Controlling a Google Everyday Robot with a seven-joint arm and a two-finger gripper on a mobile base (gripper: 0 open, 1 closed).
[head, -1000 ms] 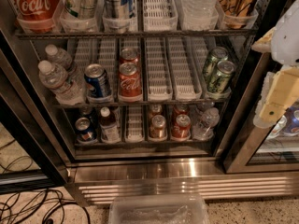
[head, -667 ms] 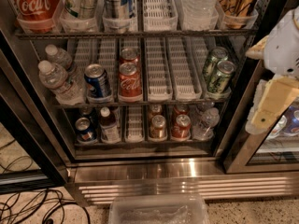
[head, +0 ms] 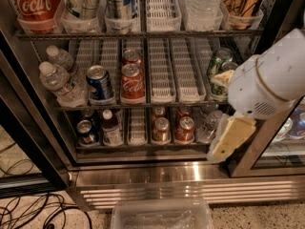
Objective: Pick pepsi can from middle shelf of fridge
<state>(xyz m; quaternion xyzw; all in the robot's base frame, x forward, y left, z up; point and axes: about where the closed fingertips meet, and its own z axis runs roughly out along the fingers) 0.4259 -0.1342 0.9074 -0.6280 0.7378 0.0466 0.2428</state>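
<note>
The pepsi can (head: pixel 99 83) is blue with a silver top and stands upright at the front of the middle shelf (head: pixel 162 70), left of centre. Two red Coca-Cola cans (head: pixel 132 81) stand just right of it in the neighbouring lane. The fridge (head: pixel 190 173) stands open in front of me, with its steel base below. My white arm comes in from the right, and my gripper (head: pixel 231 140) hangs low at the right, in front of the lower shelf, well right of and below the pepsi can. It holds nothing that I can see.
Water bottles (head: pixel 59 82) lie left of the pepsi can. Green cans (head: pixel 218 68) stand at the shelf's right end. The lower shelf holds several cans and bottles (head: pixel 162 129). The top rack carries tubs (head: pixel 162 13) of drinks. A clear bin (head: pixel 162 216) and cables (head: pixel 28 213) lie on the floor.
My arm and gripper have moved left and further into view, from the right edge to in front of the fridge's right side. The cans have not moved.
</note>
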